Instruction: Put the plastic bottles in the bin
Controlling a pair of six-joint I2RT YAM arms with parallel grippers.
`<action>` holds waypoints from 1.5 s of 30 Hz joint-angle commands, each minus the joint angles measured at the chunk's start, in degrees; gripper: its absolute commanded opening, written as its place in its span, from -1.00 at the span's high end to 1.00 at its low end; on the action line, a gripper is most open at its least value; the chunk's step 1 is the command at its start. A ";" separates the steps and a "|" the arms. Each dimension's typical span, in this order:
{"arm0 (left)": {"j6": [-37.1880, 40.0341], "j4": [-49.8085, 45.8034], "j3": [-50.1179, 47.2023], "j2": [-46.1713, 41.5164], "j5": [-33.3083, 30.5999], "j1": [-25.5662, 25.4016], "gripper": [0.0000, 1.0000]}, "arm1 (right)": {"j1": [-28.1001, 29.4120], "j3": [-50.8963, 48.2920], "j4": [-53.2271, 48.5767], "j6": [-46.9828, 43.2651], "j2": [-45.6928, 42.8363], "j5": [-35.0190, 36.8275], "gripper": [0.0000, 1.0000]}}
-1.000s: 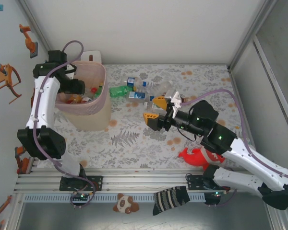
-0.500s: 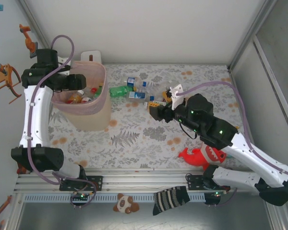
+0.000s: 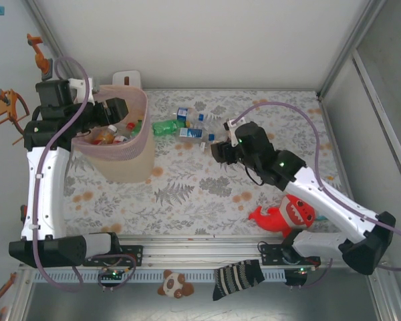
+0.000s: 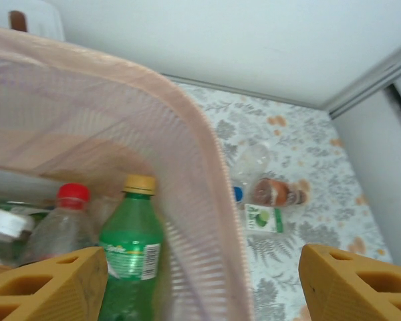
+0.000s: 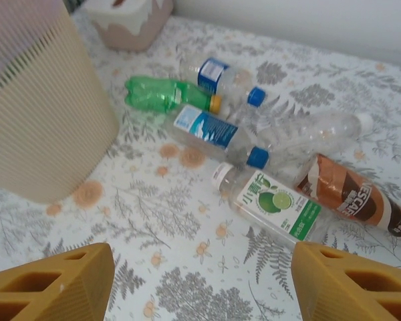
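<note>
The pale-pink bin [image 3: 135, 155] stands at the left with several plastic bottles inside; a green one [image 4: 129, 255] and a red-capped one [image 4: 68, 217] show in the left wrist view. My left gripper [image 4: 200, 289] hangs open and empty across the bin's rim [image 4: 210, 154]. More bottles lie on the table: a green one [image 5: 162, 95], two blue-labelled ones [image 5: 212, 132], a clear one [image 5: 317, 129], a lime-labelled one [image 5: 275, 204] and a brown-labelled one [image 5: 351, 198]. My right gripper [image 5: 204, 282] is open and empty, just short of the lime-labelled bottle.
A white box [image 5: 125, 19] sits behind the bin. A red plush toy [image 3: 284, 214] lies at the front right beside the right arm. A striped sock [image 3: 237, 277] and a small plush [image 3: 175, 284] rest on the front rail. Grey walls close in the table.
My right arm has reached forward and tipped its gripper down toward the bottles, jaws slightly narrower. My left arm has risen and moved slightly back and right, staying over the bin.
</note>
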 commanded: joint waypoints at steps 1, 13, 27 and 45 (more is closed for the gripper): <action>-4.88 6.73 -1.77 -2.78 6.00 -0.64 -0.51 | -3.27 2.70 -3.82 -10.04 3.56 -8.01 -0.39; -6.22 8.07 -6.39 -6.76 6.38 -1.69 -0.51 | -10.58 19.51 -23.65 -42.92 28.68 -10.96 -0.37; -6.50 7.81 -8.31 -8.04 6.30 -3.07 -0.51 | -13.31 42.06 -32.09 -51.88 53.83 -6.38 -0.55; -6.50 7.56 -7.53 -7.25 6.11 -4.41 -0.52 | -14.34 47.41 -33.24 -56.35 61.43 -8.01 -0.64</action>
